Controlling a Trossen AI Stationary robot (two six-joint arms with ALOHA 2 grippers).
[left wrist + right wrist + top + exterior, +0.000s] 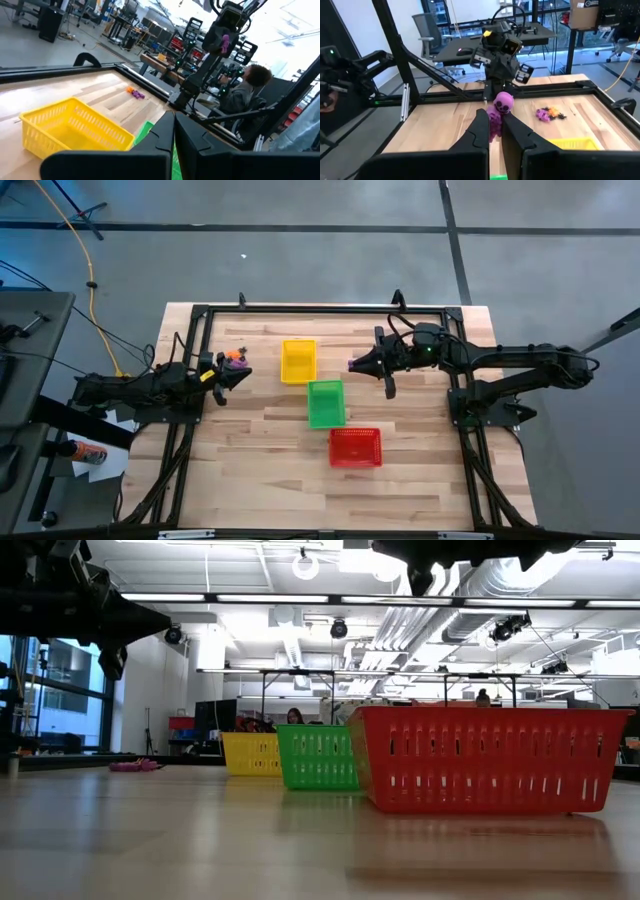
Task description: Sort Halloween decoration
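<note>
A purple skull-headed trinket (504,101) of the Halloween decoration is lifted above the table's far middle, and my right gripper (352,364) is shut on it. It also shows in the left wrist view as the purple trinket (225,42). More trinkets, purple, orange and black (547,114), lie in a small heap on the wood at the far left (235,357). My left gripper (243,373) hovers shut and holding nothing just near that heap. Three baskets run in a diagonal row: yellow (299,361), green (326,402), red (355,447). My right gripper pinches the purple trinket's body (494,124) between its two fingers, below the skull head, which sticks out past the fingertips. The fingers point roughly level toward the table's left side. The trinket is clear of the table and of the baskets.
A black frame (320,309) runs along the table's far edge and down both sides. The strip of the wooden top (300,490) nearer than the red basket is bare. A person (247,87) sits beyond the table's right side, behind my right arm.
</note>
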